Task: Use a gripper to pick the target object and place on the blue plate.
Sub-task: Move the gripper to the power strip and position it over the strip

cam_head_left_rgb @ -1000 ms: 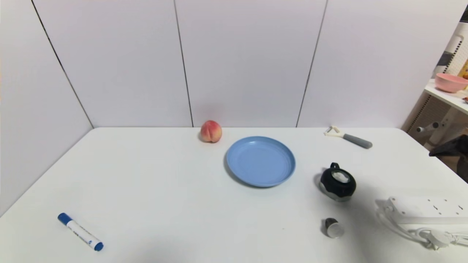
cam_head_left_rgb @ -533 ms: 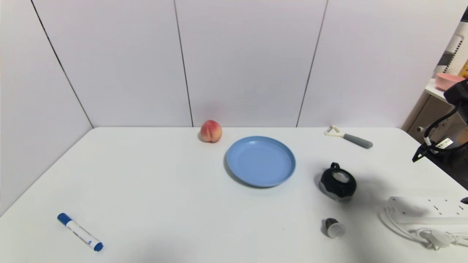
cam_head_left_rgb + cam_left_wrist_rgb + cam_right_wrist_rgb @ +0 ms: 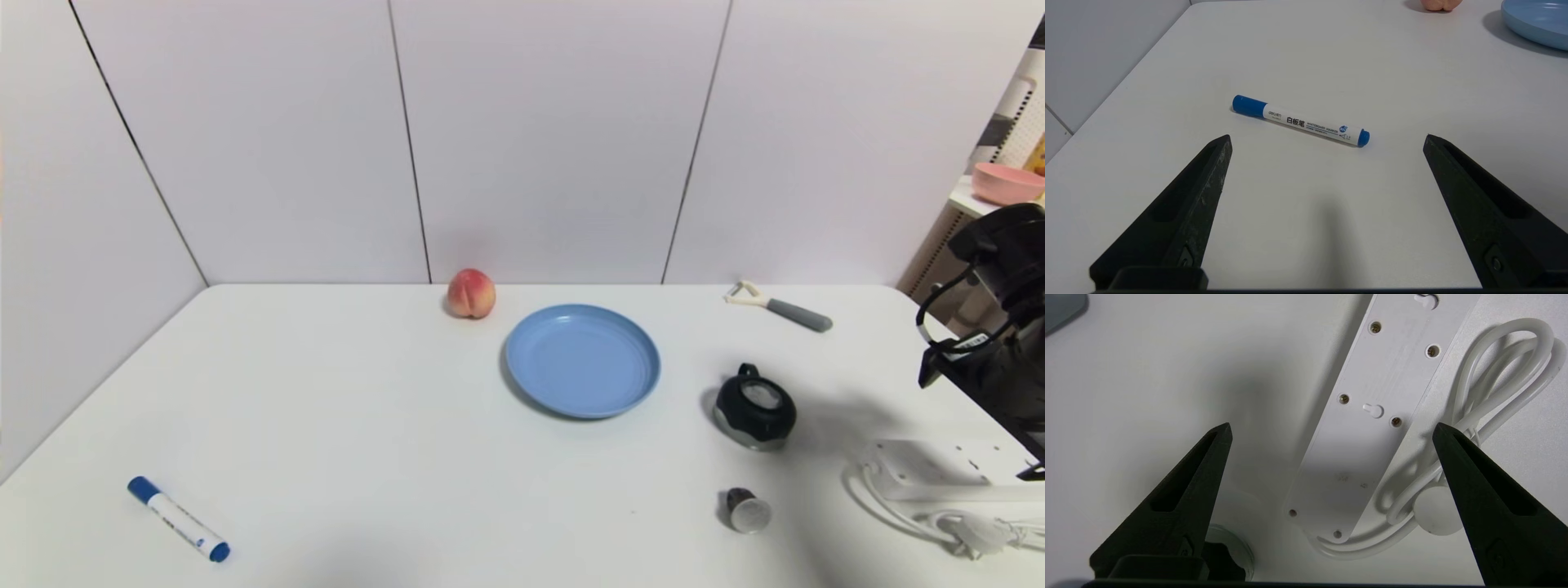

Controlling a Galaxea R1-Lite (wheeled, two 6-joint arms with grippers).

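The tabletop [image 3: 367, 408] was white and smooth, with plain white wall panels [image 3: 555, 139] behind it and on the left. At the far right of the room stood a shelf [image 3: 992, 214] with a pink bowl [image 3: 1006, 183] on it.

The blue plate [image 3: 582, 360] sat near the middle of the tabletop. A peach [image 3: 471, 293] lay just behind it, by the wall. A peeler [image 3: 780, 307] lay far back on the right. A black round thing [image 3: 754, 407] and a small metal cup [image 3: 744, 510] lay to the right of the plate.

The power strip [image 3: 1372, 416] lay at the right edge, well apart from the plate, its cable [image 3: 1486, 416] bundled beside it. The right gripper [image 3: 1331, 430] hung over it with jaws wide apart.

The left gripper [image 3: 1327, 141] was low near a marker [image 3: 1300, 121], its jaws wide apart too.
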